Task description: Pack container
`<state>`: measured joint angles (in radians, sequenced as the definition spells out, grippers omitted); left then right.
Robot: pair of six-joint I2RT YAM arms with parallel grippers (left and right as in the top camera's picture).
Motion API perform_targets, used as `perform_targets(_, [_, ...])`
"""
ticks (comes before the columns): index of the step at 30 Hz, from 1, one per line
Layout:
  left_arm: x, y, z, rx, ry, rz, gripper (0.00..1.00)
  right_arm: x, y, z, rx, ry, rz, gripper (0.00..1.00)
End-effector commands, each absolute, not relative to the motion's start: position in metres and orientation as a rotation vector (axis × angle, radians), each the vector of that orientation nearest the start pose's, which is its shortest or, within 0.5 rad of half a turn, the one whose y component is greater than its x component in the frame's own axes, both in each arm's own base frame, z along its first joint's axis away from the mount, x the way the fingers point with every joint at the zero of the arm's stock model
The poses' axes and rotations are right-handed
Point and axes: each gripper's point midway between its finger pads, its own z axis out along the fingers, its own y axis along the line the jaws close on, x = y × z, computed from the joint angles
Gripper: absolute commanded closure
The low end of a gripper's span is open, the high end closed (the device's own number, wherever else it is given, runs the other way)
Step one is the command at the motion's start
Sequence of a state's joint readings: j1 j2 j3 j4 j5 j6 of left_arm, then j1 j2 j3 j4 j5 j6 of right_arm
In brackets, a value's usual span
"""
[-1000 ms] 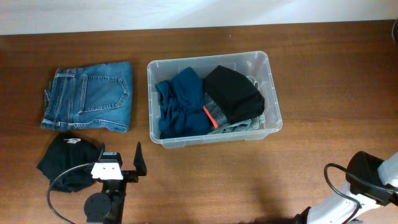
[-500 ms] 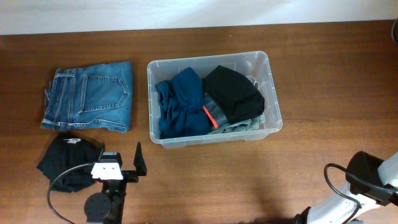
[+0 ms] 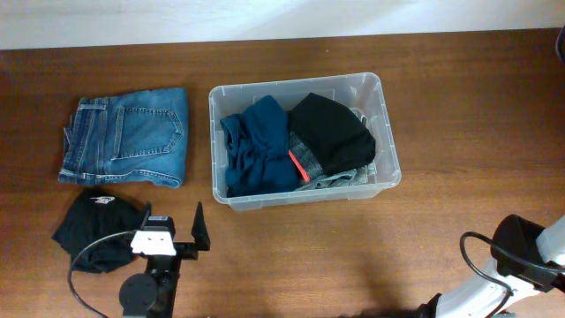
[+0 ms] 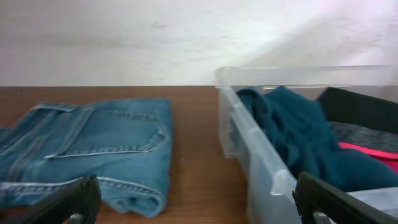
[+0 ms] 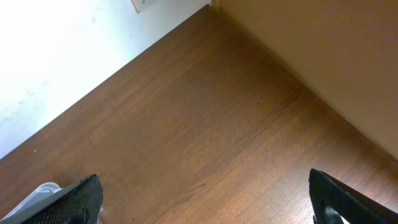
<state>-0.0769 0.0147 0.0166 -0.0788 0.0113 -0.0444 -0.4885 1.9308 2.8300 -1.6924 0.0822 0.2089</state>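
The container sits on the counter just above the centre of the overhead frame. Inside it, a teal garment fills the left half and a black garment the right. The black one lies over a grey piece with an orange-red stripe, which is mostly covered. Folded jeans lie at upper left, apart from the container. A black cloth at lower left is partly hidden by the left end effector, whose jaws are spread wide with nothing between them. Its wrist view cuts off the container's right side. The right end effector also gapes wide and empty, with only its fingertips showing in the bottom corners. In the overhead view the right arm is cut off by the lower right edge. A pale object at the lower left of the right wrist view is too cropped to identify.
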Motion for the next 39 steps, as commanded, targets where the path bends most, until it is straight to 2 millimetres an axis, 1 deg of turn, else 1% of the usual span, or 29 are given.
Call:
perform_targets(1, [0.243, -0.038, 0.162, 0.125, 1.627, -0.173, 0.01, 0.334, -0.196, 0.417, 0.850, 2.214, -0.241, 0.02])
perform_targets(5, [0.238, -0.041, 0.171, 0.142, 1.646, -0.194, 0.01, 0.334, -0.196, 0.417, 0.850, 2.214, -0.241, 0.02])
perform_targets(7, [0.231, -0.038, 0.185, 0.130, 1.676, -0.183, 0.01, 0.334, -0.196, 0.417, 0.850, 2.214, -0.241, 0.02])
perform_targets(9, [0.222, -0.027, 0.206, 0.083, 1.713, -0.129, 0.01, 0.334, -0.196, 0.417, 0.850, 2.214, -0.241, 0.02])
perform_targets(11, [0.213, -0.018, 0.222, 0.048, 1.761, -0.086, 0.01, 0.334, -0.196, 0.417, 0.850, 2.214, -0.242, 0.02])
perform_targets(13, [0.207, -0.014, 0.235, 0.028, 1.846, -0.067, 0.01, 0.334, -0.196, 0.417, 0.850, 2.214, -0.241, 0.02])
perform_targets(14, [0.206, -0.012, 0.238, 0.021, 1.877, -0.057, 0.01, 0.334, -0.196, 0.417, 0.850, 2.214, -0.241, 0.02])
perform_targets(16, [0.208, 0.000, 0.246, -0.019, 1.991, 0.016, 0.01, 0.334, -0.196, 0.417, 0.850, 2.214, -0.241, 0.02])
perform_targets(17, [0.209, 0.007, 0.249, -0.045, 2.029, 0.066, 0.01, 0.334, -0.196, 0.417, 0.850, 2.214, -0.241, 0.02])
perform_targets(18, [0.211, 0.022, 0.255, -0.092, 2.100, 0.168, 0.01, 0.334, -0.196, 0.417, 0.850, 2.214, -0.241, 0.02])
perform_targets(19, [0.212, 0.028, 0.258, -0.105, 2.149, 0.212, 0.01, 0.334, -0.196, 0.417, 0.850, 2.214, -0.241, 0.02])
perform_targets(20, [0.213, 0.028, 0.259, -0.093, 2.199, 0.229, 0.01, 0.334, -0.196, 0.417, 0.850, 2.214, -0.241, 0.02])
perform_targets(21, [0.215, 0.026, 0.258, -0.071, 2.304, 0.234, 0.01, 0.334, -0.195, 0.417, 0.850, 2.214, -0.241, 0.02])
perform_targets(24, [0.219, 0.022, 0.251, -0.024, 2.532, 0.243, 0.01, 0.334, -0.196, 0.417, 0.850, 2.214, -0.241, 0.02])
perform_targets(26, [0.229, 0.013, 0.245, 0.008, 2.648, 0.199, 0.01, 0.334, -0.196, 0.417, 0.850, 2.214, -0.241, 0.02])
perform_targets(28, [0.239, 0.014, 0.236, 0.019, 2.748, 0.224, 0.01, 0.334, -0.196, 0.417, 0.850, 2.214, -0.241, 0.02])
perform_targets(30, [0.248, 0.012, 0.223, 0.017, 2.829, 0.230, 0.01, 0.334, -0.196, 0.417, 0.850, 2.214, -0.241, 0.02])
perform_targets(32, [0.257, 0.012, 0.208, -0.047, 2.885, 0.232, 0.01, 0.334, -0.196, 0.417, 0.850, 2.214, -0.241, 0.02])
perform_targets(35, [0.267, 0.012, 0.189, -0.090, 2.947, 0.242, 0.01, 0.334, -0.196, 0.417, 0.850, 2.214, -0.241, 0.02])
perform_targets(37, [0.273, 0.014, 0.182, -0.158, 2.959, 0.241, 0.01, 0.334, -0.196, 0.417, 0.850, 2.214, -0.241, 0.02])
perform_targets(39, [0.277, 0.020, 0.178, -0.232, 2.956, 0.241, 0.01, 0.334, -0.196, 0.417, 0.850, 2.214, -0.241, 0.02])
